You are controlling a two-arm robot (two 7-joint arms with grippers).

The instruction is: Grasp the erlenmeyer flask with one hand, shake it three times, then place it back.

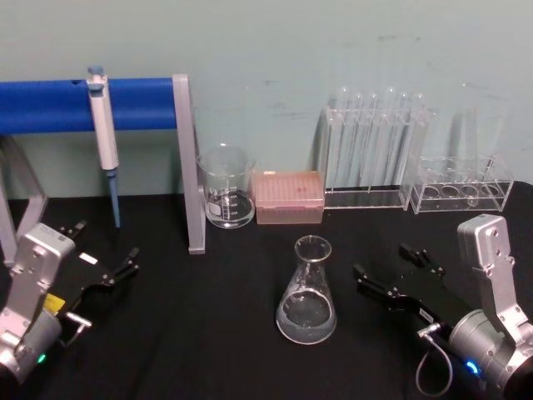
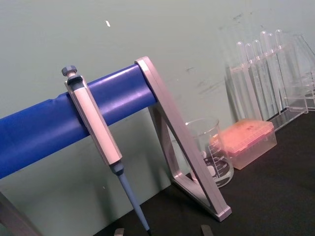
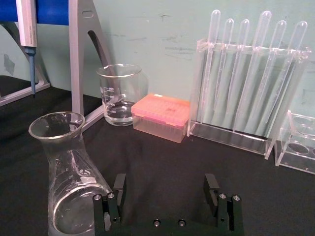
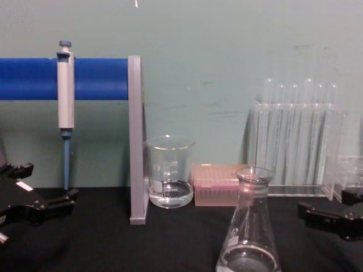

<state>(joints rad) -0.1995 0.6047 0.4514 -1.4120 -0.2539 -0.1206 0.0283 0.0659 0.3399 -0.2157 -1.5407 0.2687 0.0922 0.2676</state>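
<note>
The erlenmeyer flask (image 1: 306,293) stands upright on the black table (image 1: 216,333), clear glass with a little liquid at its base. It rises close in the chest view, flask (image 4: 249,232). My right gripper (image 1: 381,260) is held above the table just right of the flask, open, fingers apart and holding nothing. In the right wrist view the flask (image 3: 66,177) stands beside one finger, outside the gap of the right gripper (image 3: 165,186). My left gripper (image 1: 107,242) is held open above the table's left, far from the flask, and appears as the left gripper (image 4: 50,184) in the chest view.
Behind the flask stand a glass beaker (image 1: 226,187) and a pink tip box (image 1: 287,197). Clear test tube racks (image 1: 375,154) fill the back right. A pipette (image 1: 104,133) hangs on a blue bar stand (image 1: 187,167) at the back left.
</note>
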